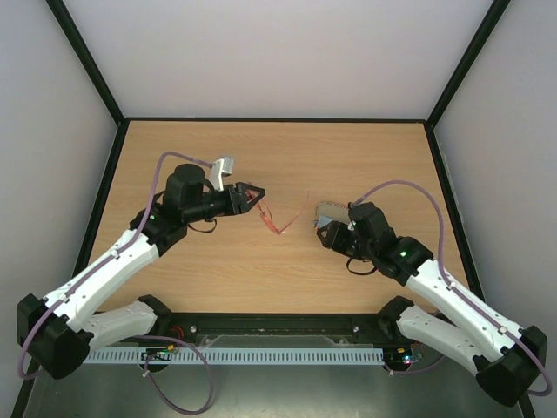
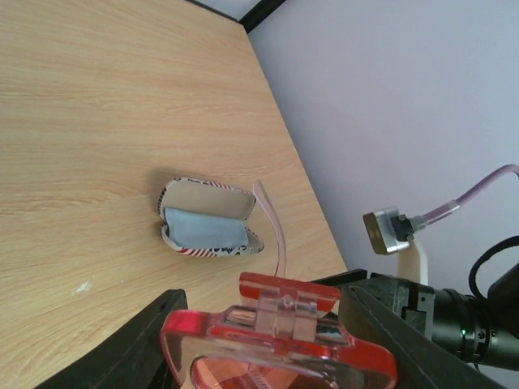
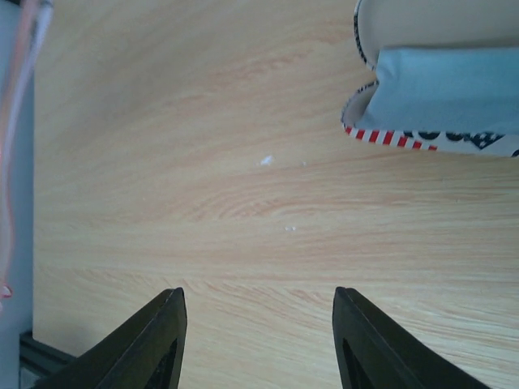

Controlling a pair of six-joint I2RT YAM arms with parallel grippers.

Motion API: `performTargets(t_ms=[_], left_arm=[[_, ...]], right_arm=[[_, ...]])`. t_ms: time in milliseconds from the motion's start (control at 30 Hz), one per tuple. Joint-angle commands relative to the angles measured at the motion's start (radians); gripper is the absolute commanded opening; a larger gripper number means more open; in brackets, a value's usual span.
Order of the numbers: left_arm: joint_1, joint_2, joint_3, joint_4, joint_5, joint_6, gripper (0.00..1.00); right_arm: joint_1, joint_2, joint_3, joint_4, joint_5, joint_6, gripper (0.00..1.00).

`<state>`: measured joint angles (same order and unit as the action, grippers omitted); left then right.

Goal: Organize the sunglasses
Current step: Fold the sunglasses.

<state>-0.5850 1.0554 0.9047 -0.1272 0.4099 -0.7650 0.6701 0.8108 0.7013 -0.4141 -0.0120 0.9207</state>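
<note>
Top view: the left gripper [image 1: 258, 195] is out over the middle of the table [image 1: 392, 157]. The sunglasses [image 1: 277, 221] hang from its tip, with the thin red frame trailing toward the right arm. The right gripper [image 1: 325, 228] sits just beside the open case [image 1: 332, 211]. The glasses and case are near each other but apart.

Left wrist view: the left gripper [image 2: 276, 344] is clamped on the sunglasses [image 2: 280, 324], with both fingers [image 2: 154, 336] pressed against the red frame. One pale temple arm sticks out toward the case [image 2: 207, 198], and its tip lies just beside the case rim. The case lies open on the wood, with a light blue cloth [image 2: 203, 227] inside it.

Right wrist view: the right gripper [image 3: 259, 344] has its fingers [image 3: 162, 340] spread apart over bare wood, with nothing between them. The open case [image 3: 422, 142] is at upper right with the cloth [image 3: 446, 89] in it. A sliver of the sunglasses [image 3: 11, 162] shows at the left edge.
</note>
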Motion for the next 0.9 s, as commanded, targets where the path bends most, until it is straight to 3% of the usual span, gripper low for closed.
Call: performTargets(t_ms=[0, 400, 867], left_arm=[[0.010, 0.016, 0.035, -0.014, 0.056, 0.025, 0.52], [0.011, 0.009, 0.051, -0.041, 0.077, 0.037, 0.52], [0.011, 0.006, 0.014, -0.009, 0.158, 0.023, 0.52]], right_arm=[[0.005, 0.037, -0.039, 0.000, -0.087, -0.063, 0.52], [0.005, 0.079, -0.016, -0.006, -0.037, -0.068, 0.54], [0.005, 0.191, 0.137, -0.031, 0.075, -0.100, 0.52]])
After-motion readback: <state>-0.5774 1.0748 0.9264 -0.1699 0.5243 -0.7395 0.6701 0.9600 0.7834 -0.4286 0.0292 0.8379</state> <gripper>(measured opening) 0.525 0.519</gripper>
